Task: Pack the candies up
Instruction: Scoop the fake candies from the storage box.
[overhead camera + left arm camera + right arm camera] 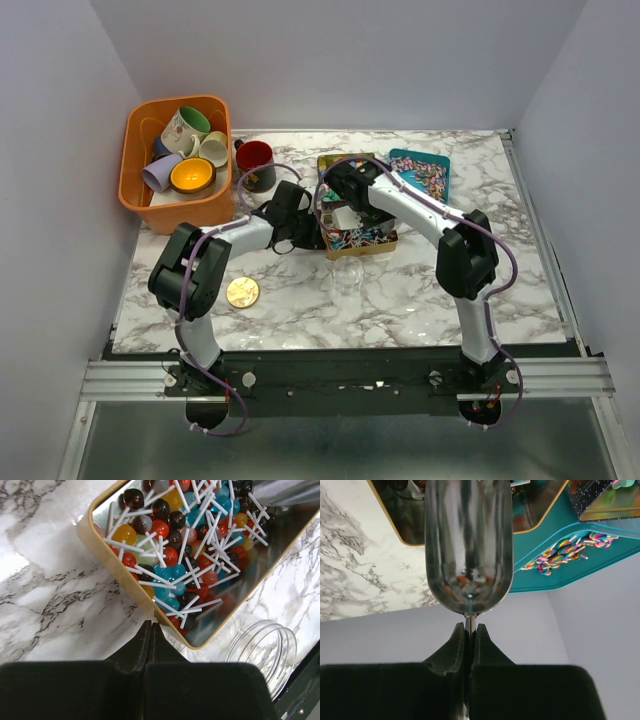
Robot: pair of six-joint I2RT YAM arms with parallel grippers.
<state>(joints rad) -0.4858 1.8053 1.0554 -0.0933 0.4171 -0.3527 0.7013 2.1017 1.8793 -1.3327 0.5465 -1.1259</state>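
The candies are small round sweets of many colours on white sticks, piled in a gold-rimmed tin, which also shows in the top view. My left gripper is shut and empty, its tips at the tin's near rim; it shows in the top view at the tin's left side. My right gripper is shut on the thin handle of a metal scoop and holds it over the tin. The scoop's bowl looks empty. A clear jar stands beside the tin.
A teal tray of swirled sweets lies behind the tin on the right. An orange basket of mugs stands at the back left, with a red mug next to it. A flat gold lid lies at the front left.
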